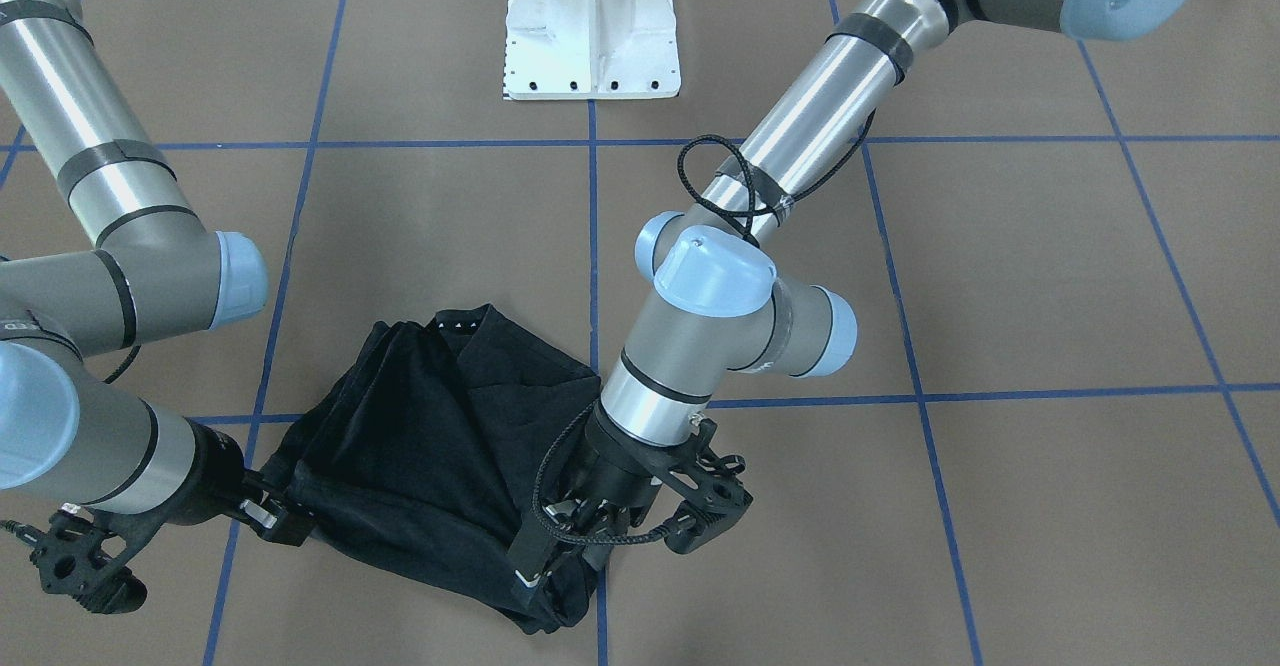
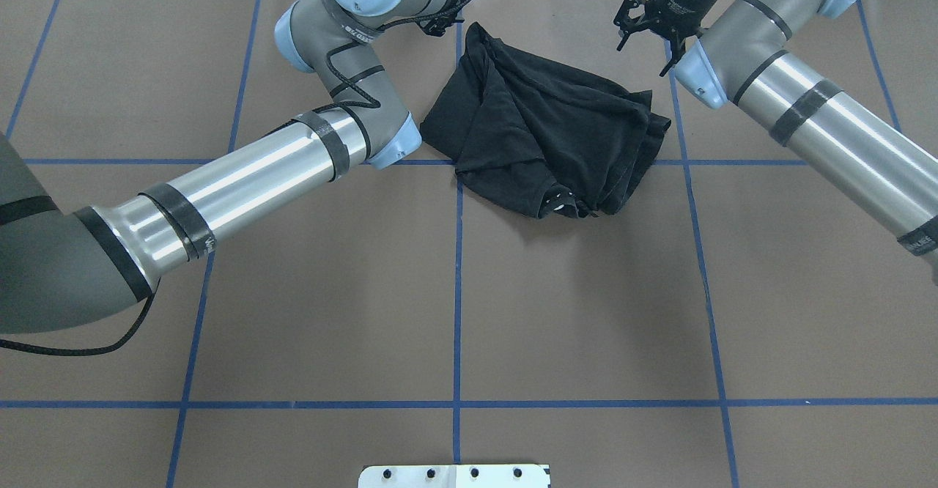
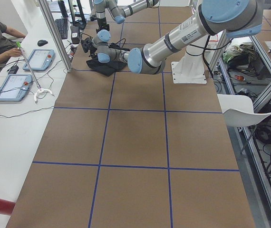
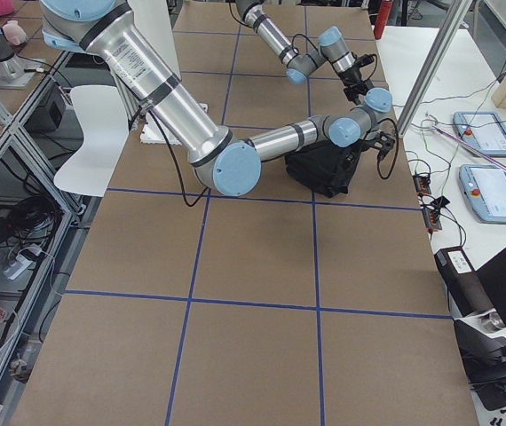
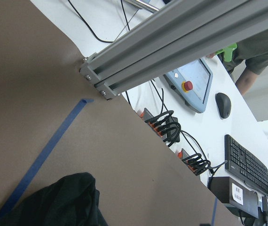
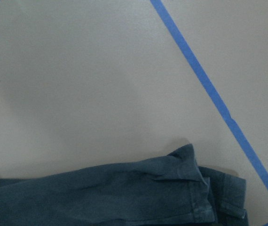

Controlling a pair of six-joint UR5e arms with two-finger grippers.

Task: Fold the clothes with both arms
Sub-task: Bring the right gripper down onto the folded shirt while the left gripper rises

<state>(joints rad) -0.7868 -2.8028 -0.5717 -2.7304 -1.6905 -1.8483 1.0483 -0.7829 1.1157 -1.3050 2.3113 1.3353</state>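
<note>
Now, right gripper point(image 1: 272, 518) sits at the shirt point(image 1: 420, 446) side hem, likely lining up a corner grab; spread, not pinching. Shirt lies bunched near the table point(image 1: 1050, 506) far edge. Left gripper point(image 1: 560, 556) covers the opposite corner, spread too; spreading room lies toward the base point(image 1: 590, 36)

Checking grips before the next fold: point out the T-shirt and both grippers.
T-shirt point(image 1: 400, 446), exterior front-facing view, middle of the bunched fabric.
left gripper point(image 1: 548, 568), exterior front-facing view, between its fingertips.
right gripper point(image 1: 283, 522), exterior front-facing view, between its fingertips.
</note>
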